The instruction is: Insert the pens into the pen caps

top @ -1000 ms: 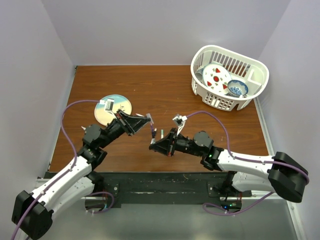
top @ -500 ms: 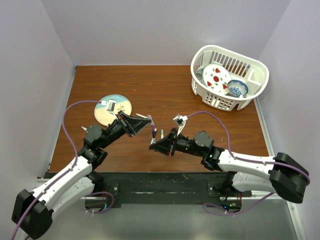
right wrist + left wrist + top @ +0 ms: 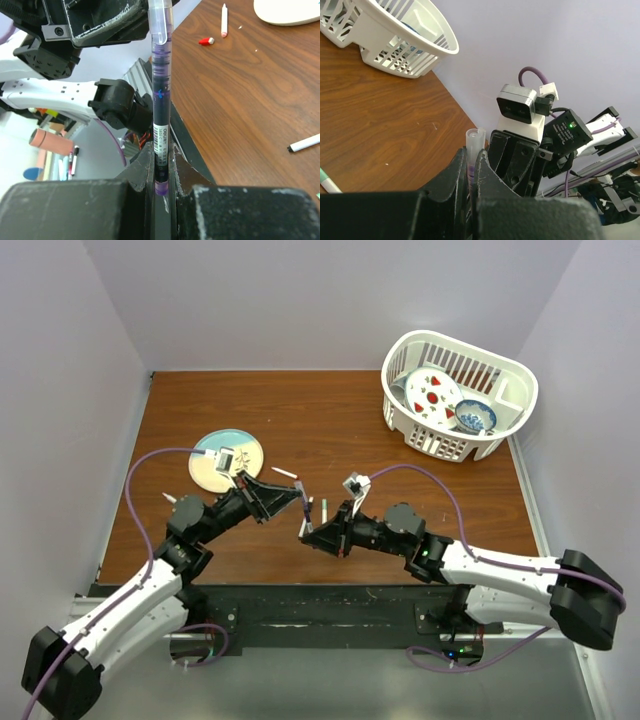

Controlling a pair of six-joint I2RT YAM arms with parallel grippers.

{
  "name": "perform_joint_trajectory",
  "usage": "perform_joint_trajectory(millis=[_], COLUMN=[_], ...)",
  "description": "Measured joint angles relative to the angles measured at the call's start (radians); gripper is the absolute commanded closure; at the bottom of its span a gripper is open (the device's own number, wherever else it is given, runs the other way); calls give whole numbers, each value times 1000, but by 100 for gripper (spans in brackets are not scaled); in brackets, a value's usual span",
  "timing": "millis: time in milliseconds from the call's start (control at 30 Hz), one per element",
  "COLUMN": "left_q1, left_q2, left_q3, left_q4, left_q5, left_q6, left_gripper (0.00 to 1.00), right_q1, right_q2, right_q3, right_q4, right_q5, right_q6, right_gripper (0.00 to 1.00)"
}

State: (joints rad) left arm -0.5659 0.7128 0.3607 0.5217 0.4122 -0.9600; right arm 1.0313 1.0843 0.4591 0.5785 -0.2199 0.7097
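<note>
Cap (image 3: pixel 474 137) pinched in left fingers (image 3: pixel 447 182), now lowered onto purple pen (image 3: pixel 161 100), clamped in right fingers (image 3: pixel 186 172).

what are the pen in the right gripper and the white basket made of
The pen is probably glossy purple plastic; its upper part lets light through. The basket is likely moulded white plastic, smooth, with thin slotted walls.

The top external view looks steeply down from behind the arm bases (image 3: pixel 190 598) at its bottom edge, covering the whole table (image 3: pixel 330 420), white basket (image 3: pixel 432 443) upper right. The left wrist view, close behind the left gripper (image 3: pixel 470 165), faces that basket (image 3: pixel 395 55) upper left; the right wrist view, behind the right gripper (image 3: pixel 161 165), faces the plate (image 3: pixel 290 12) upper right.
</note>
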Motion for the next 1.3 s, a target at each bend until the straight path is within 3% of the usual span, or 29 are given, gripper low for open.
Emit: perform_joint_trajectory(millis=[267,367,500,700,1000,1167,1300], left_q1=[-4,-4,-4,-16,-17,-17,-17], left_q2=[29,42,22,10,50,63,82], left_q3=[2,2,2,7,151,189,195], left_q4=[12,17,13,-50,-204,-229,-235], left_q5=[47,54,54,83,56,35,28], left_q6=[-8,-17,-18,-8,58,74,83], left_gripper=[100,89,66,49,23,21,25], right_q1=[4,3,3,-5,-5,-4,-4], right_q2=[-31,-31,-41,-52,-56,-60,-59], right_q3=[12,12,12,12,12,12,12], right_q4=[-80,-93,-92,-50,-35,-33,-32], right_q5=[1,1,-9,-7,-8,-9,-11], right_q6=[-45,-49,-59,-58,-55,-55,-55], right_gripper=[100,100,100,100,100,100,100])
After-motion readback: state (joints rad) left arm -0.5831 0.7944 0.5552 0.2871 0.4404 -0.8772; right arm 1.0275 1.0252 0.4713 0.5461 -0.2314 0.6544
